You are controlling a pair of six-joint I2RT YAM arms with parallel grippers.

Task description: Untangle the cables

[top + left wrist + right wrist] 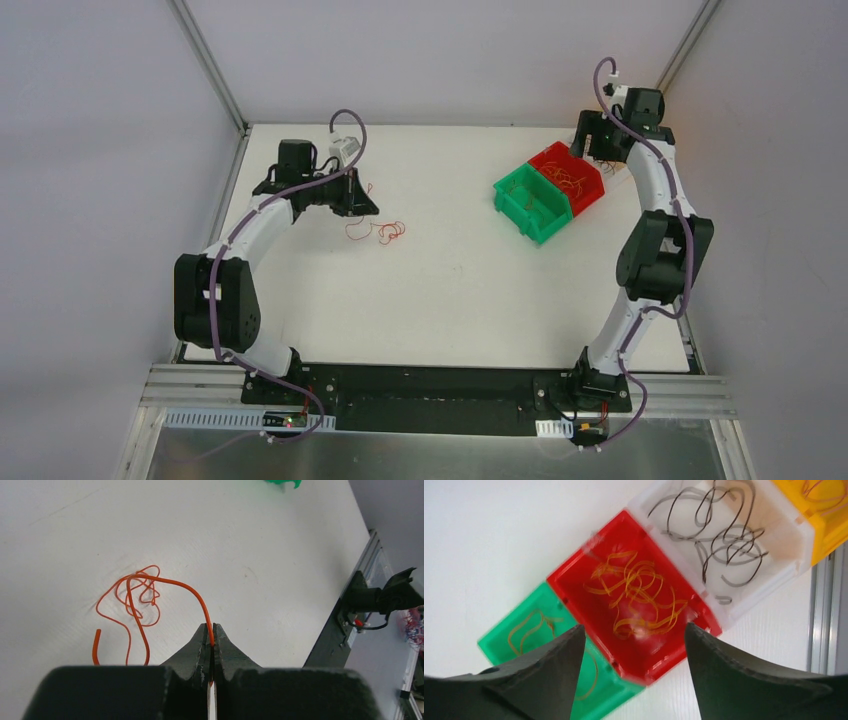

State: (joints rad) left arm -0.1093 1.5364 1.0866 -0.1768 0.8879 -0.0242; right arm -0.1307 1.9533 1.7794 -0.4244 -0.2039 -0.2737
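A small tangle of thin red-orange cables (386, 232) lies on the white table (450, 290), left of centre. In the left wrist view the tangle (141, 597) lies just ahead of the fingers. My left gripper (212, 627) is shut on one strand (192, 592), which arcs from the tangle into the jaws. From above, the left gripper (370, 207) sits just behind and left of the tangle. My right gripper (634, 626) is open and empty, held above the bins; it also shows in the top view (590, 150).
A row of bins stands at the back right: a green bin (531, 630) with a few yellowish wires, a red bin (634, 597) with orange wires, a white bin (724, 540) with dark brown wires, and a yellow bin (819, 510). The top view shows the green bin (533, 205) and the red bin (570, 175).
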